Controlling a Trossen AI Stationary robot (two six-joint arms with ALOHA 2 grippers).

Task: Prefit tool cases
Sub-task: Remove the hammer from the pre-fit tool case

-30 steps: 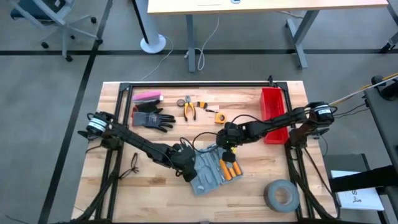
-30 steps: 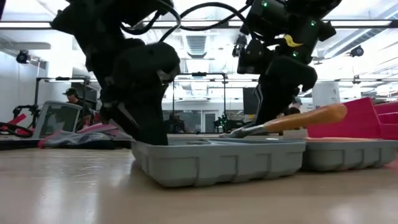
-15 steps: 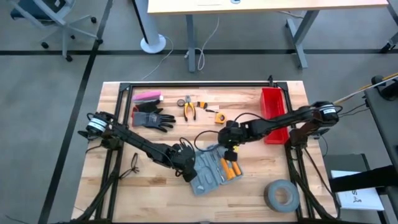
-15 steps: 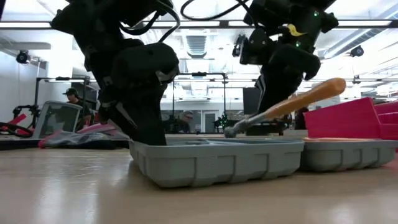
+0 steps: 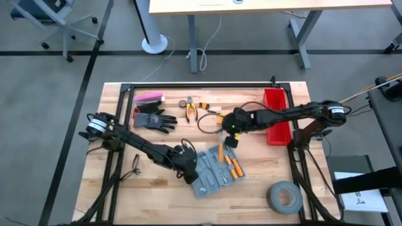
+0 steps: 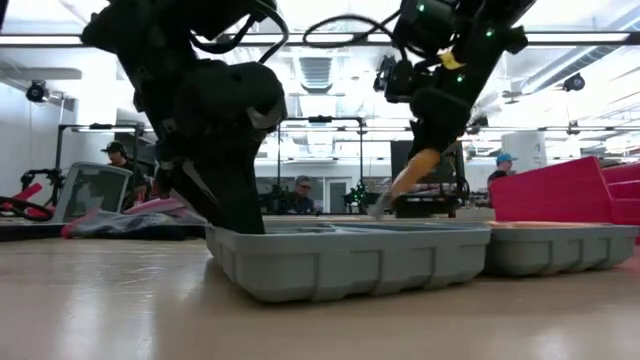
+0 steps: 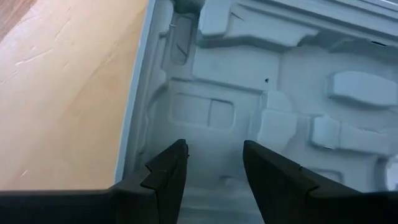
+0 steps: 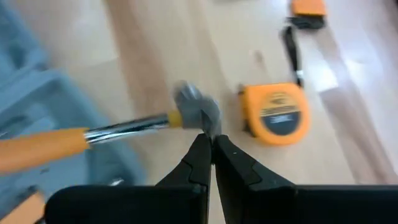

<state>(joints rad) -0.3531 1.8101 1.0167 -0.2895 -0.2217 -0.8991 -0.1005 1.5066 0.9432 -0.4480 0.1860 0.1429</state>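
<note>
High view: grey-blue tool case (image 5: 213, 169) lying open near table (image 5: 157, 201) front centre, orange-handled tools in its slots. Left gripper (image 5: 190, 168) set on case's left end, fingers (image 7: 168, 171) spread over moulded slots. Right gripper (image 5: 230, 140) raised just behind case, pinched shut on hammer (image 8: 124, 127) head. Tape measure (image 8: 280, 115) nearby.

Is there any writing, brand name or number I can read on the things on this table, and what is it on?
None can be read.
Tape measure: a dark label sits on its orange face, too blurred to read.
Paper sheet lying off the table: dark marks, too small to read.
Tool case: only moulded grey slots, no lettering visible.
Hammer, held at its head by the right gripper: no marking visible.
</note>
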